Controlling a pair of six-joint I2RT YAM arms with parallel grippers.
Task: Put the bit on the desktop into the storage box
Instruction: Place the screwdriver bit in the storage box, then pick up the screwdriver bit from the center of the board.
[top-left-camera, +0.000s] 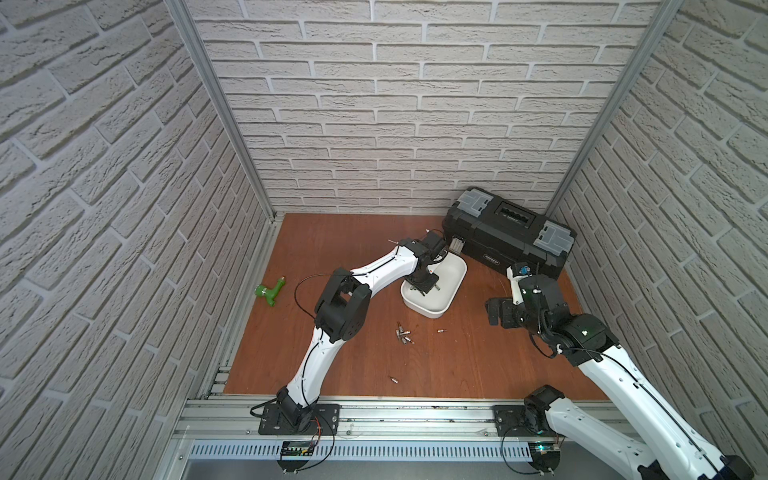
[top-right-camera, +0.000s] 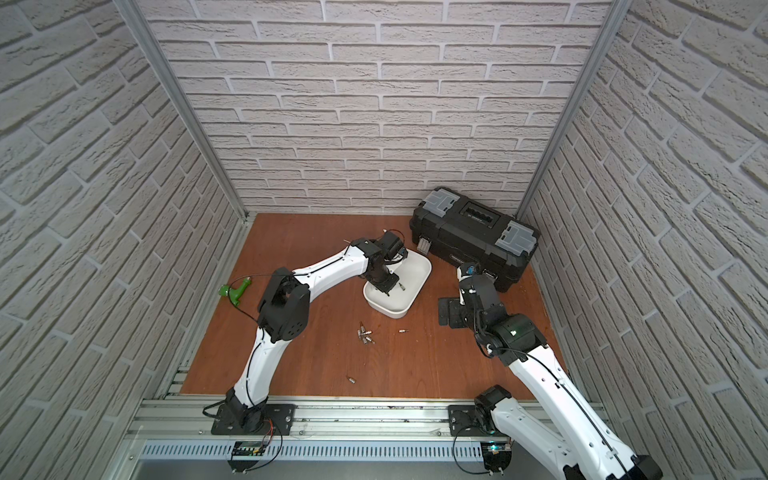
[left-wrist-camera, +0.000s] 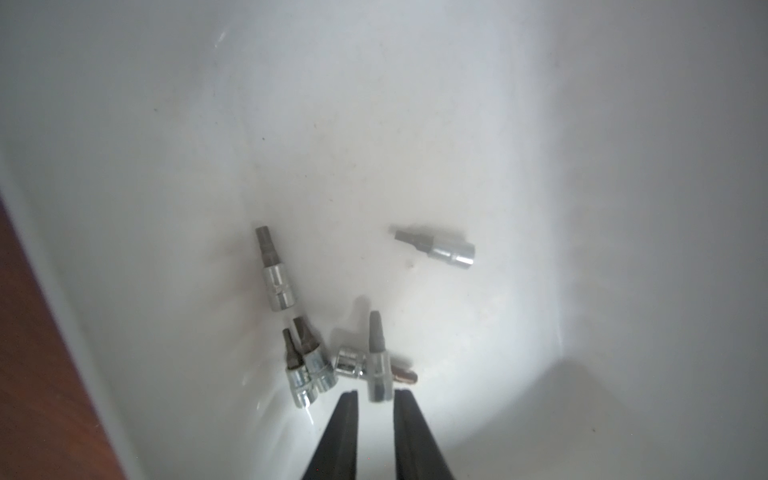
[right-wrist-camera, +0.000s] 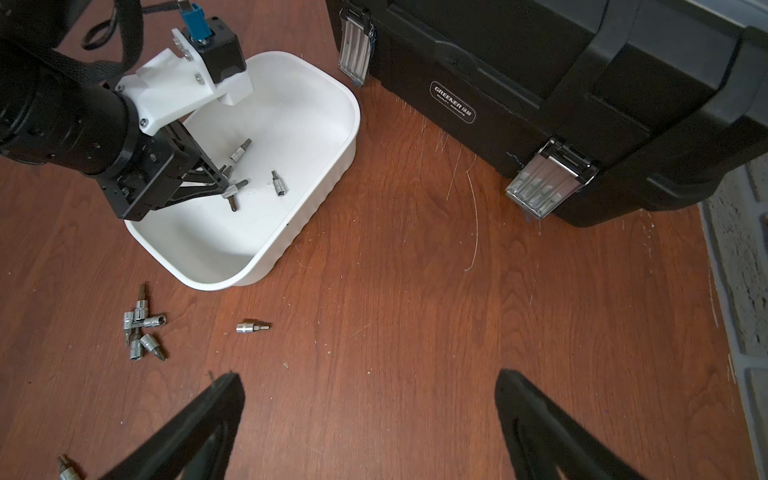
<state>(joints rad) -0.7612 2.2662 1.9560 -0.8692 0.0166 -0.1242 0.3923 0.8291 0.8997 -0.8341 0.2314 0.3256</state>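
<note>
Bit (left-wrist-camera: 379, 370) in storage box (left-wrist-camera: 374, 124), blurred at narrowly parted left pincer (left-wrist-camera: 376, 395) (right pincer (right-wrist-camera: 369, 374) wide apart).

Storage box (right-wrist-camera: 320, 199) holds bits (right-wrist-camera: 279, 183), toolbox (right-wrist-camera: 519, 95) behind it.

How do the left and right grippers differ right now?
The left gripper is down inside the storage box; the right gripper hangs over the desktop. The left gripper's jaws stand narrowly apart with a bit at their tips; the right gripper's jaws are spread wide, holding nothing. Both are black.
</note>
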